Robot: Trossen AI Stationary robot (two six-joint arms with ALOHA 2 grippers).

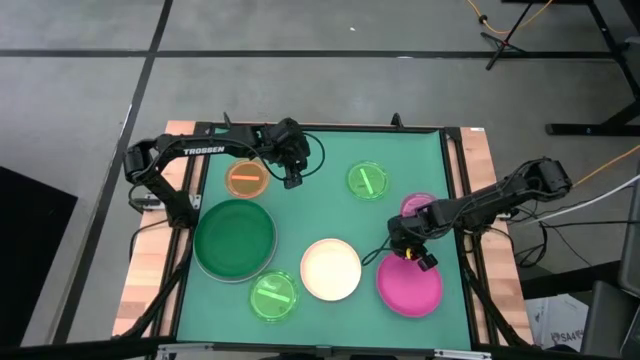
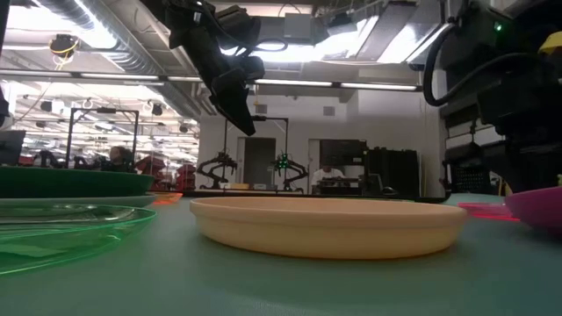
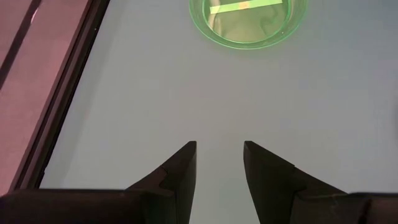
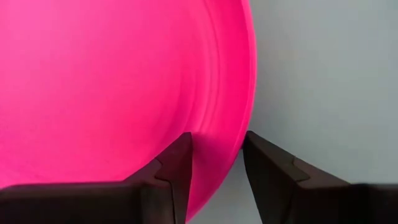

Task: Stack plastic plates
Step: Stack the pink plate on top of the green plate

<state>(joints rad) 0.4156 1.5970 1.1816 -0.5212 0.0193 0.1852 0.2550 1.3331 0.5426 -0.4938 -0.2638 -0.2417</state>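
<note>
- High view: the plates lie mostly single on the green mat (image 1: 320, 150). The dark green plate (image 1: 234, 237) seems to rest on a paler one, though I cannot confirm that; otherwise no stack shows, so I judge nearly all the work remains.
- The right gripper (image 4: 214, 152) is at the magenta plate (image 1: 409, 284); its fingers straddle the rim, one over the plate's face, one outside, not visibly pressed shut. A small pink plate (image 1: 418, 204) lies just behind this arm.
- The left gripper (image 3: 219, 155) hangs above the mat with fingers apart, holding nothing. The orange plate (image 1: 246, 179) is just beside it; a lime-green plate (image 3: 247, 22) lies ahead across bare mat.
- The cream plate (image 1: 330, 268) sits near the magenta one, toward the other arm; a second lime-green plate (image 1: 273, 295) is just beyond it.
- Room: bare mat between the two arms; the magenta plate sits close to the mat's edge, leaving little margin there.
</note>
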